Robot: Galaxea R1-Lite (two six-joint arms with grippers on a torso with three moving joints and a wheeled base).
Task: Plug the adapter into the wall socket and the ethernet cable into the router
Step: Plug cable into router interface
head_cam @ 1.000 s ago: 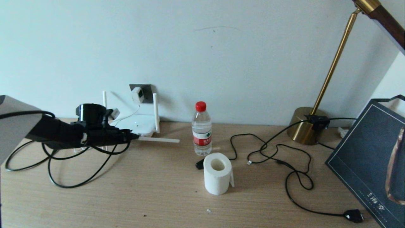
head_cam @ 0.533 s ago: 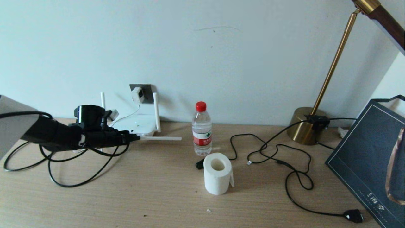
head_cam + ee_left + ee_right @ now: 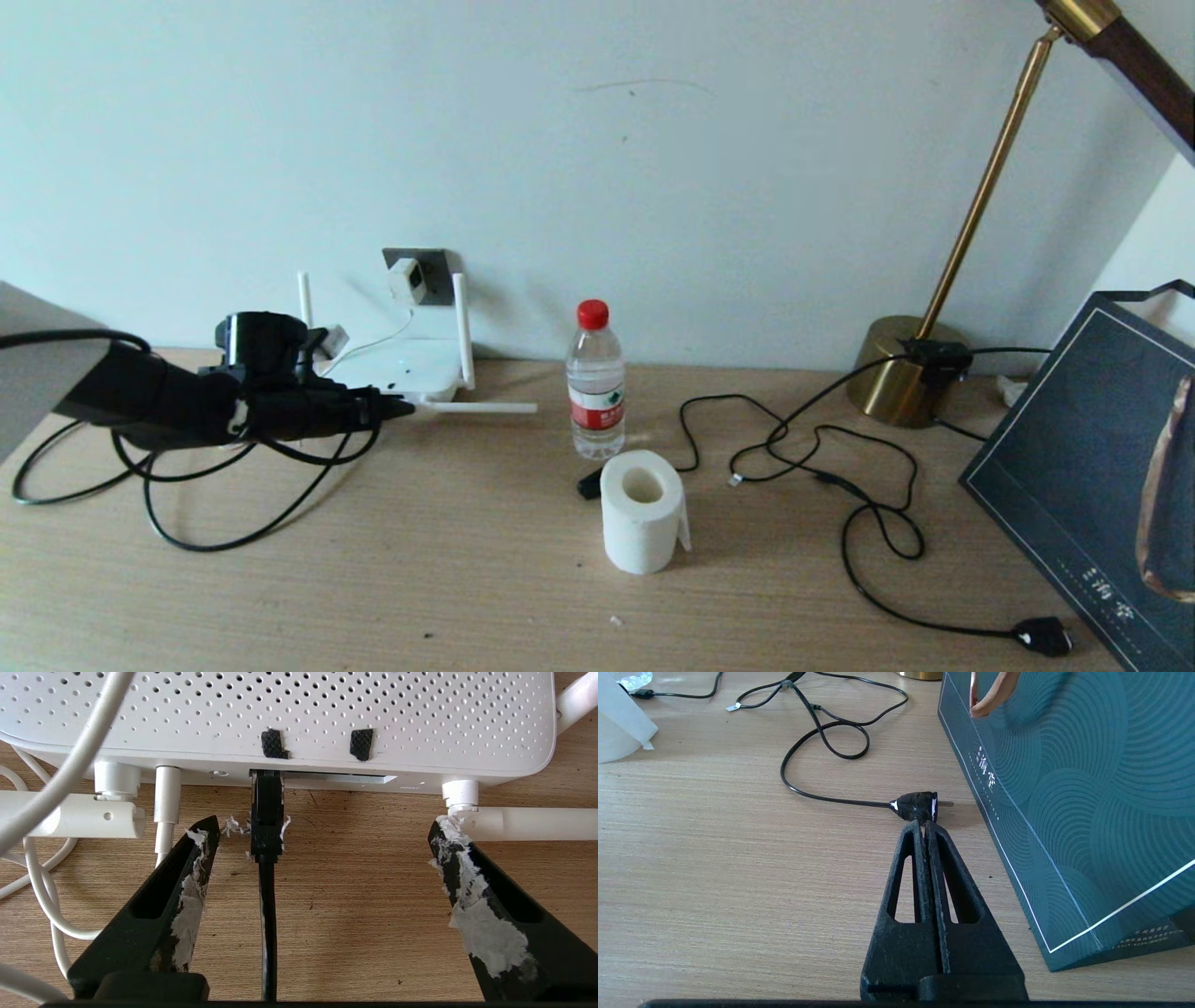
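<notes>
The white router (image 3: pixel 403 367) lies by the wall at the back left, one antenna (image 3: pixel 476 408) lying flat on the desk. In the left wrist view the ethernet cable's black plug (image 3: pixel 267 812) sits in a port on the router's (image 3: pixel 299 714) front edge. My left gripper (image 3: pixel 323 826) is open, its fingers standing either side of the plug without touching it, and it hovers just in front of the router (image 3: pixel 397 409). The cable (image 3: pixel 224 539) loops on the desk under that arm. The white adapter (image 3: pixel 405 278) sits in the wall socket (image 3: pixel 434 259). My right gripper (image 3: pixel 924 823) is shut and empty, low over the desk.
A water bottle (image 3: pixel 596 378) and a paper roll (image 3: pixel 640 509) stand mid-desk. The brass lamp base (image 3: pixel 901 378) is at the back right, its black cord (image 3: pixel 878 523) ending in a plug (image 3: pixel 915 806) just past my right fingertips. A dark blue bag (image 3: pixel 1092 467) leans at the right edge.
My left arm has drawn back a little to the left and lower. The router and its flat antenna have shifted slightly. The right side is unchanged.
</notes>
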